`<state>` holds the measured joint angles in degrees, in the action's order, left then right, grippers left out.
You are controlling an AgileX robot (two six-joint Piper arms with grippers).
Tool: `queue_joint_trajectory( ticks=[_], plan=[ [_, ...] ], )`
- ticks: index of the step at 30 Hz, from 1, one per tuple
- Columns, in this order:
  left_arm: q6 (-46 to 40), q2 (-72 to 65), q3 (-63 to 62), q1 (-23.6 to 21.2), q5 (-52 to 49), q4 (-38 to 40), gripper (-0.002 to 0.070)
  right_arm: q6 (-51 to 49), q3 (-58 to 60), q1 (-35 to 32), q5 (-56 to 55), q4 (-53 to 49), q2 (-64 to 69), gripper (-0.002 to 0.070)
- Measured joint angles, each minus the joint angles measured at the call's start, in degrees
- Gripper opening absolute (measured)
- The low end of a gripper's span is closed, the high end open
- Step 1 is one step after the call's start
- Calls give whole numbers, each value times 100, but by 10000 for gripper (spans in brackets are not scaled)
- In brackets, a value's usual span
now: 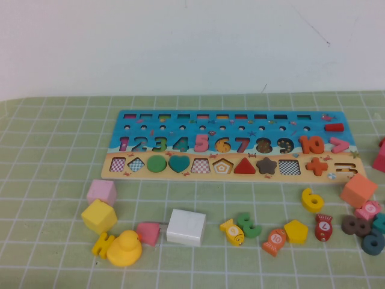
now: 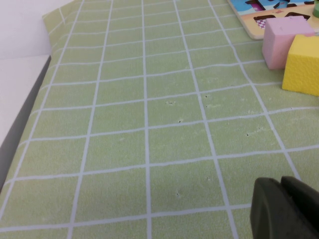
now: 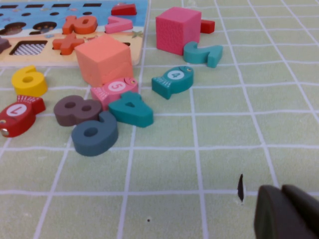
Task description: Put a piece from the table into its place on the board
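Note:
The piece, a small yellow "6", lies flat on the green mat just in front of the board's right end, also seen in the right wrist view. The board lies across the middle of the table, blue above with digit recesses, tan below with shape recesses. Neither arm shows in the high view. My right gripper is shut and empty, held high over bare mat well to the right of the piece. My left gripper is shut and empty over bare mat at the table's left, away from the board's corner.
Around the piece lie a salmon cube, a red fish, a brown 8, a teal 4 and a yellow pentagon. A green 3, white block, duck and pink cube lie further left.

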<state>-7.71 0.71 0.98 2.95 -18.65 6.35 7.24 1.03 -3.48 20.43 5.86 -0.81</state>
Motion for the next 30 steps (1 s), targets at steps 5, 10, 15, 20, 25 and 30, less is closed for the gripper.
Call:
queue_joint_trajectory(
  ticks=[5, 10, 15, 20, 25, 30],
  plan=[
    [0, 0, 0, 0, 0, 0, -2, 0, 0, 0, 0, 0, 0, -3],
    [0, 0, 0, 0, 0, 0, -2, 0, 0, 0, 0, 0, 0, -3],
    [0, 0, 0, 0, 0, 0, -2, 0, 0, 0, 0, 0, 0, -3],
    [0, 0, 0, 0, 0, 0, -2, 0, 0, 0, 0, 0, 0, -3],
    [0, 0, 0, 0, 0, 0, -2, 0, 36, 0, -219, 0, 0, -3],
    [0, 0, 0, 0, 0, 0, -2, 0, 55, 0, -1207, 0, 0, -3]
  ],
)
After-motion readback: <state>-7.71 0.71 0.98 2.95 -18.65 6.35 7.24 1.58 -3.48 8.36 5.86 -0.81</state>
